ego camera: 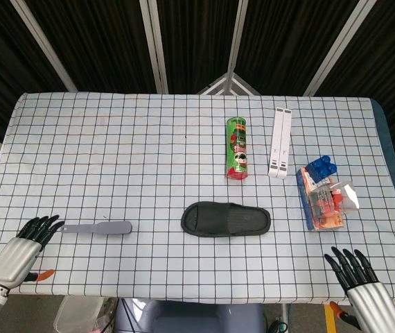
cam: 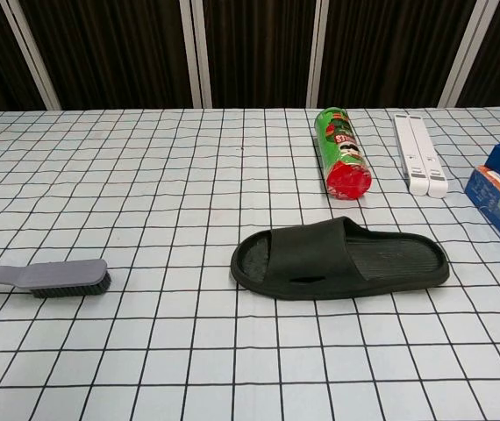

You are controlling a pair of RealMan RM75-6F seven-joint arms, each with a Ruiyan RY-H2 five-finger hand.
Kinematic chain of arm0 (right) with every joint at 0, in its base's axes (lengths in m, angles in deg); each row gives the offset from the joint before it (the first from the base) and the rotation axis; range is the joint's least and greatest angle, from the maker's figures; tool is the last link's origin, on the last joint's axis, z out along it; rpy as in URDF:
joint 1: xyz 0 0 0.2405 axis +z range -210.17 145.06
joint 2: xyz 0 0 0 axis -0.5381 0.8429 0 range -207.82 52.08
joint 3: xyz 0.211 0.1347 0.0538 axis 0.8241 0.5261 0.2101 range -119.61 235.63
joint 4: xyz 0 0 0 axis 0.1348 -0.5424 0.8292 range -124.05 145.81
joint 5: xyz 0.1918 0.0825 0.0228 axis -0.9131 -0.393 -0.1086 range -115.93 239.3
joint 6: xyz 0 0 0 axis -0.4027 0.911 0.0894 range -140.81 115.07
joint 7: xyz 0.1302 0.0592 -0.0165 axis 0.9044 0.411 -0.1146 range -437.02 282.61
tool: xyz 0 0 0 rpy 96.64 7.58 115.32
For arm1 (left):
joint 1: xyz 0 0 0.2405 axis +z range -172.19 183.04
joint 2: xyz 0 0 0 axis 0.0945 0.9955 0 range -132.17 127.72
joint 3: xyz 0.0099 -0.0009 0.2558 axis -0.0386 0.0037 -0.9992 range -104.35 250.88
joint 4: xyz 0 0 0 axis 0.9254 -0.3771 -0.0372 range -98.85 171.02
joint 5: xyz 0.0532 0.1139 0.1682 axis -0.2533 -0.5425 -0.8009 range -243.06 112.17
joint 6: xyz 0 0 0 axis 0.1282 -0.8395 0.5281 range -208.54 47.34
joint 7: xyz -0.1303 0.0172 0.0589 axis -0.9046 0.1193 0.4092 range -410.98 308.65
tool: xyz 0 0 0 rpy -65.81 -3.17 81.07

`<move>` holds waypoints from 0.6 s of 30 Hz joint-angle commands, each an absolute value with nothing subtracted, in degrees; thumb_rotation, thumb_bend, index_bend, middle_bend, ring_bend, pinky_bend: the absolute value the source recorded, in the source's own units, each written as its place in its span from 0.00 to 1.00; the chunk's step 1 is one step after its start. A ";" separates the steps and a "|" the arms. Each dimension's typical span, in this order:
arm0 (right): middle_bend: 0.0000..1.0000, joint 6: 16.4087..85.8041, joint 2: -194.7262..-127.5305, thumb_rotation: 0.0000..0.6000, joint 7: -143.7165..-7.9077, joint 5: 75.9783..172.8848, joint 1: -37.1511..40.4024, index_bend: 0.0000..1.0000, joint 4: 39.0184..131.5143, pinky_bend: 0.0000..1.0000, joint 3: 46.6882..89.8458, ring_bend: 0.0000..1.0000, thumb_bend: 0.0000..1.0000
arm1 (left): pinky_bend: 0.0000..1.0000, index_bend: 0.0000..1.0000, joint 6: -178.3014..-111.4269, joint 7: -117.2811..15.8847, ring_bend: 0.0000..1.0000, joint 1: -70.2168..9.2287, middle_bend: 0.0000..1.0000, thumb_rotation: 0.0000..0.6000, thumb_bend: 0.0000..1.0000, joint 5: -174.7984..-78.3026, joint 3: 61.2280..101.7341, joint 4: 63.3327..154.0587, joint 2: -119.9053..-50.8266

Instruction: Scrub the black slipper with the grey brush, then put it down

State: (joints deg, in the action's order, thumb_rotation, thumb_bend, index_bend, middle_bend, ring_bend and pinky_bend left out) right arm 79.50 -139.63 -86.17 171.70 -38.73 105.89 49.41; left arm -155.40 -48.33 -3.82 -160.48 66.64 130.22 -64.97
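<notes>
The black rubber slipper (ego camera: 226,220) is seen lying sole-down at the middle of the white checked table (ego camera: 149,152). The grey long-handled brush (ego camera: 98,227) is laid bristles-down to its left, its handle tip just at the spread black fingers (ego camera: 43,227) of the left hand (ego camera: 24,251), which holds nothing. The right hand (ego camera: 364,284) hovers over the near right edge, fingers apart, well apart from the slipper.
</notes>
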 commanded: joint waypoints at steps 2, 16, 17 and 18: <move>0.00 77.38 -140.38 1.00 -86.89 170.87 -37.33 0.00 106.81 0.00 50.12 0.00 0.24 | 0.01 0.00 -152.90 -48.32 0.00 -5.71 0.00 1.00 0.08 -158.33 68.47 128.48 -67.42; 0.00 72.95 -141.04 1.00 -86.65 163.55 -34.58 0.00 107.45 0.00 53.35 0.00 0.24 | 0.25 0.10 -152.24 -47.95 0.21 -9.79 0.27 1.00 0.19 -158.01 72.64 121.18 -79.14; 0.00 72.74 -141.08 1.00 -86.75 163.40 -34.40 0.00 107.52 0.00 53.45 0.00 0.24 | 0.27 0.12 -151.83 -47.50 0.23 -10.35 0.30 1.00 0.20 -158.05 72.93 120.85 -80.14; 0.00 72.55 -141.10 1.00 -86.86 163.23 -34.27 0.00 107.58 0.00 53.49 0.00 0.24 | 0.27 0.13 -151.45 -46.97 0.26 -10.77 0.32 1.00 0.21 -157.87 73.20 120.50 -81.03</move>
